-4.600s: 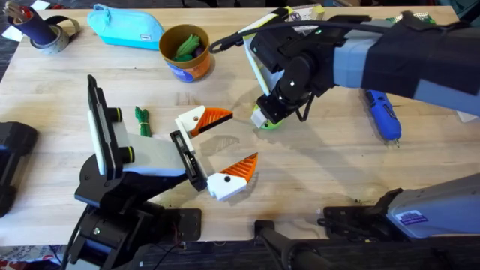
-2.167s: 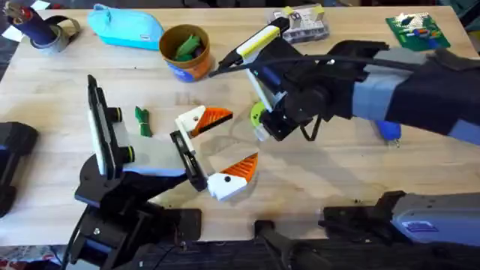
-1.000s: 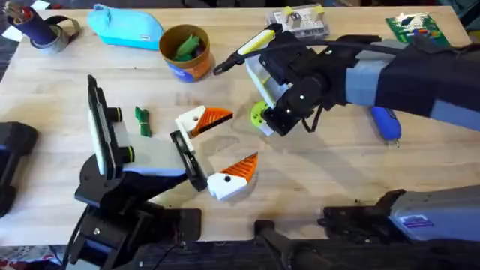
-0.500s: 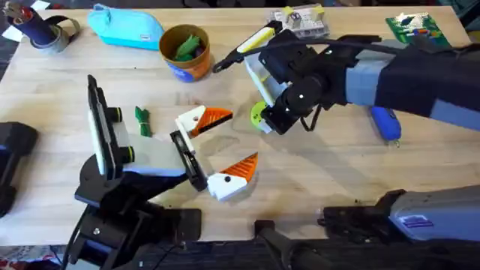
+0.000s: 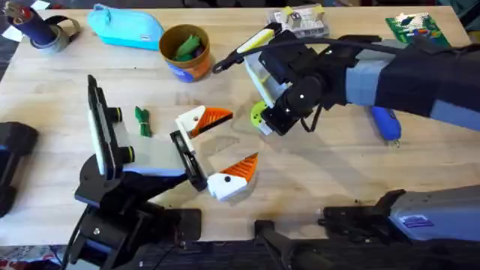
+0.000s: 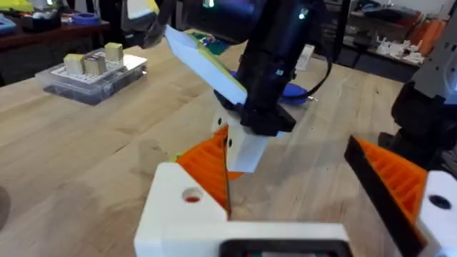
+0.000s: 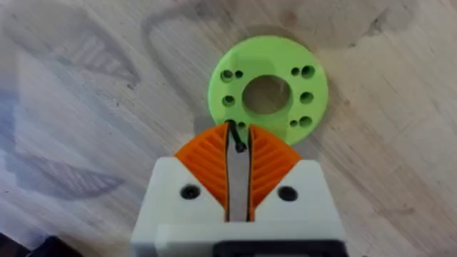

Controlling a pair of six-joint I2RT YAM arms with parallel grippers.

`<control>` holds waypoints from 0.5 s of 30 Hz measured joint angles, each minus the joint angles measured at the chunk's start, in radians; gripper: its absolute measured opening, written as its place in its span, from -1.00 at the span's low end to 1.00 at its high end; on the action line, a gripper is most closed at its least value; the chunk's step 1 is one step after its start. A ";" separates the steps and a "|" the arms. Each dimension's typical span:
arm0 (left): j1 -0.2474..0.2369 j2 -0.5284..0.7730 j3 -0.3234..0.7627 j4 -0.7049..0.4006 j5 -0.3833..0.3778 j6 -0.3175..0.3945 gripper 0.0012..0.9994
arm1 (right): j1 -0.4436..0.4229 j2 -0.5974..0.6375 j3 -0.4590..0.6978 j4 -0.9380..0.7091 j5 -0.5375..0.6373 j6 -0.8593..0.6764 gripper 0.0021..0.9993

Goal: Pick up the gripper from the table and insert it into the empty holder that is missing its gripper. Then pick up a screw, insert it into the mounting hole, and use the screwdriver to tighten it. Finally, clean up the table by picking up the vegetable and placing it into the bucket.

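Two white blocks with orange ribbed tips (image 5: 201, 118) (image 5: 231, 178) sit at the ends of the short black bar (image 5: 187, 159) on my left arm. I cannot tell which one is the task's gripper. They form my left gripper (image 5: 241, 136) (image 6: 285, 143), which is open. One block shows a round hole (image 6: 191, 194). My right gripper (image 5: 268, 124) (image 7: 235, 137) hangs over a green disc (image 5: 257, 114) (image 7: 268, 89), part open around a thin black screw (image 7: 235, 138). The blue screwdriver (image 5: 384, 124) (image 6: 291, 91) lies right of it. The dark-green vegetable (image 5: 142, 120) lies left of the bar. The bucket (image 5: 184, 61) stands at the back.
A brighter green leafy piece (image 5: 187, 45) lies in the bucket. A light-blue pouch (image 5: 126, 26) and a tape roll (image 5: 46, 31) are at the back left. A clear screw box (image 5: 301, 21) and a green circuit board (image 5: 416, 30) are at the back right.
The right gripper drifted toward the front over the green disc, which shifted slightly with it, and has held still for the last second. The left arm has not moved.
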 joint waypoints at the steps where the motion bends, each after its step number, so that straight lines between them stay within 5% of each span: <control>1: 0.000 0.000 0.000 0.000 0.000 0.000 0.98 | 0.000 0.000 0.000 0.000 0.000 0.000 -0.71; 15: 0.000 0.000 0.000 0.000 0.000 0.000 0.98 | 0.000 0.000 0.000 -0.014 0.000 0.000 -0.71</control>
